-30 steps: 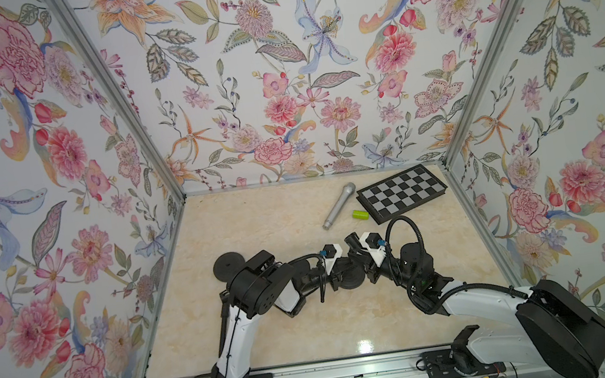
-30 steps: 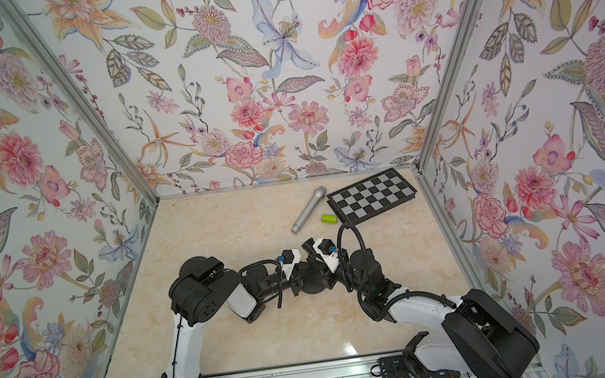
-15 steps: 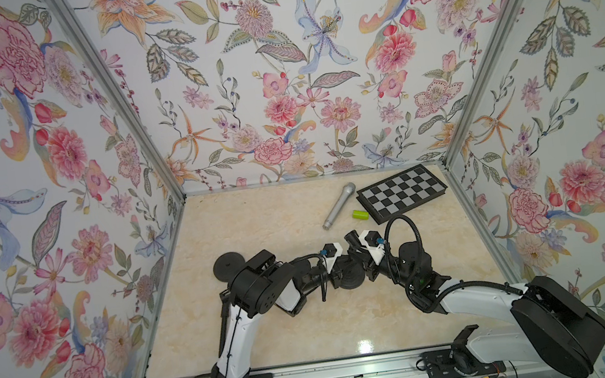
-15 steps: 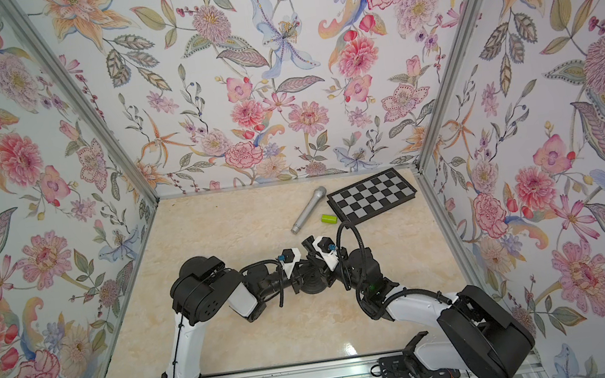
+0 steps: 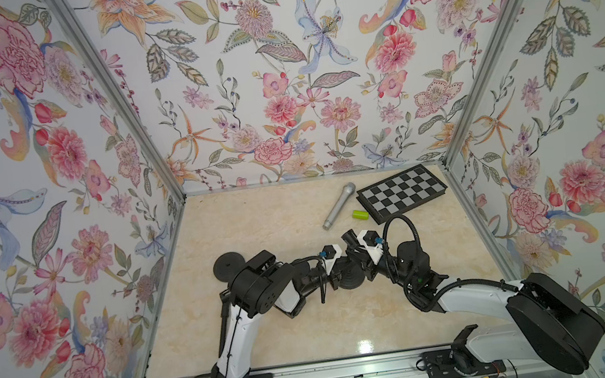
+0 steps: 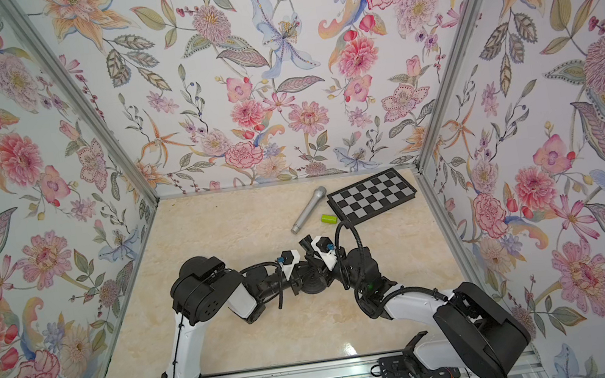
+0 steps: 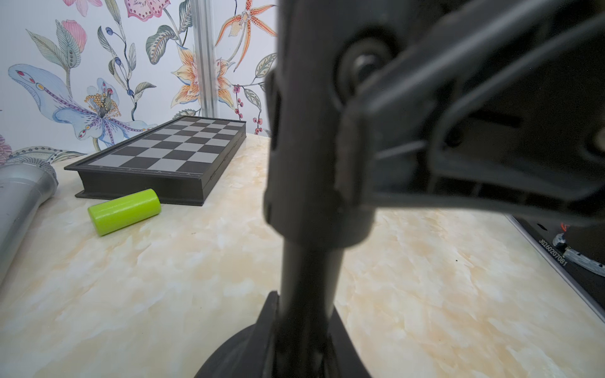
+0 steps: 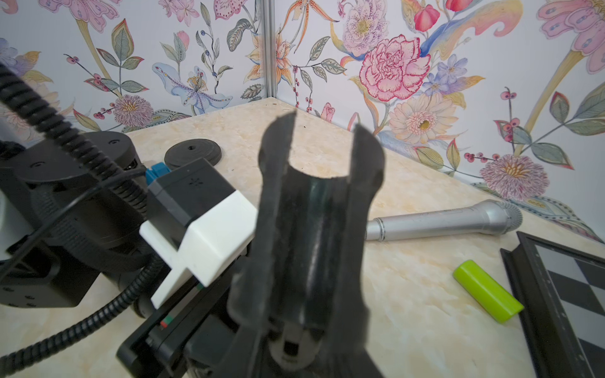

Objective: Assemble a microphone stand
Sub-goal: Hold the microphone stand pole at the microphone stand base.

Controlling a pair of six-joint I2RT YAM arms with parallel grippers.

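Note:
The black microphone stand stands mid-table in both top views, its round base (image 5: 350,279) (image 6: 312,284) between the two arms. Its thin pole (image 7: 309,278) rises from the base (image 7: 235,356) in the left wrist view. My left gripper (image 7: 304,330) (image 5: 334,275) is shut on that pole low down. At the pole's top is the U-shaped clip (image 8: 314,212); my right gripper (image 8: 291,343) (image 5: 360,262) is shut on its lower part. The silver microphone (image 5: 339,206) (image 8: 442,221) lies on the table behind, apart from the stand.
A green cylinder (image 5: 360,214) (image 8: 487,291) lies beside the microphone. A folded chessboard (image 5: 402,192) (image 7: 170,153) sits at the back right corner. A second black disc (image 5: 228,266) (image 8: 192,152) lies by the left wall. Flowered walls close three sides.
The left gripper's jaws have drawn slightly tighter on the pole. Both arms and the stand stay almost where they were.

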